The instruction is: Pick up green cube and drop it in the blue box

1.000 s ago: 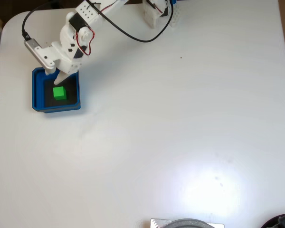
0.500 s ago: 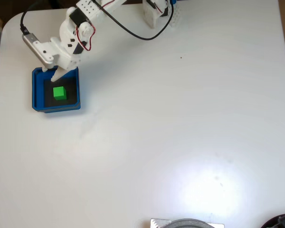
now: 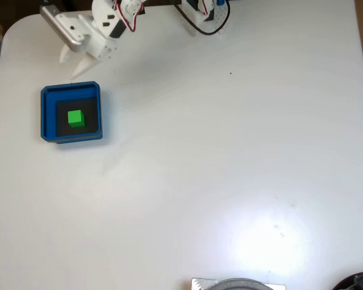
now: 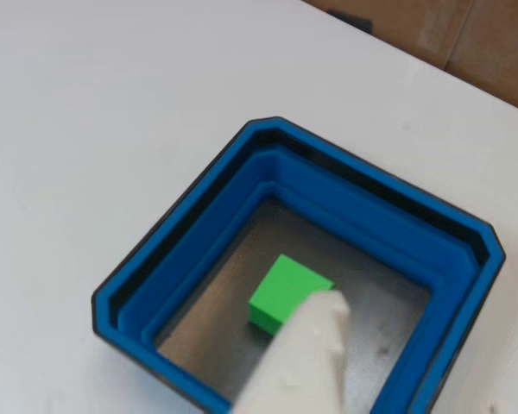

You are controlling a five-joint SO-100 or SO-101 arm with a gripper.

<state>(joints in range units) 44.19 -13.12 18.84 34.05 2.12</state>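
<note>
The claw [image 3: 71, 59] hangs over bare desk [image 3: 230, 151] near the top-left corner in the fixed view, its two white fingers spread apart and holding nothing, clear of the blue box [image 3: 46, 115] below it. In the other view one white fingertip [image 4: 306, 345] pokes in from the bottom edge, in front of the box's near wall [image 4: 147, 341].

The green cube [image 3: 75, 118] lies flat on the dark floor inside the blue box, roughly at its middle and apart from all four walls; the other view shows the green cube [image 4: 287, 289] the same way. So the pick and the drop look done, and I judge that only the arm's retreat is left, if anything.

Against the earlier frames, the claw has lifted out of the box's upper edge and pulled back toward the arm's base, while cube and box have not shifted
</note>
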